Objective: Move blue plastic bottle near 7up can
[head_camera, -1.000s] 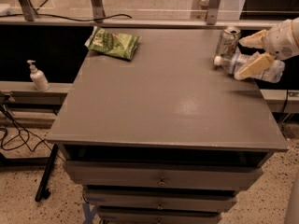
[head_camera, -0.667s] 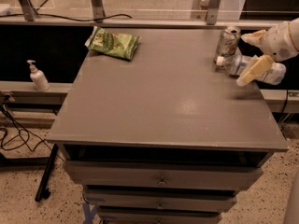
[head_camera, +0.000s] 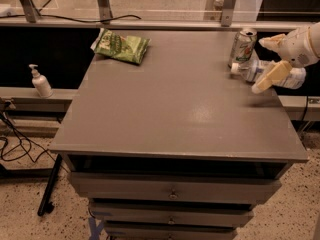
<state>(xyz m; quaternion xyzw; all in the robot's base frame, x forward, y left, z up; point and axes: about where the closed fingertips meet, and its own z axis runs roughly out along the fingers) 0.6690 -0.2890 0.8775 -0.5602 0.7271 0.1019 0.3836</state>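
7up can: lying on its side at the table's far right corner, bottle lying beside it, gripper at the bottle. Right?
No. The camera view shows the 7up can standing upright, not on its side. Rest holds: far right corner, blue plastic bottle lying beside it, gripper at the bottle, fingers open.

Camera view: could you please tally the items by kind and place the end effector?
Bottles: 2 (blue bottle, pump bottle)
Cans: 1 (7up can)
Bags: 1 (snack bag)
Total: 4
The end effector is open at the blue bottle, beside the 7up can.
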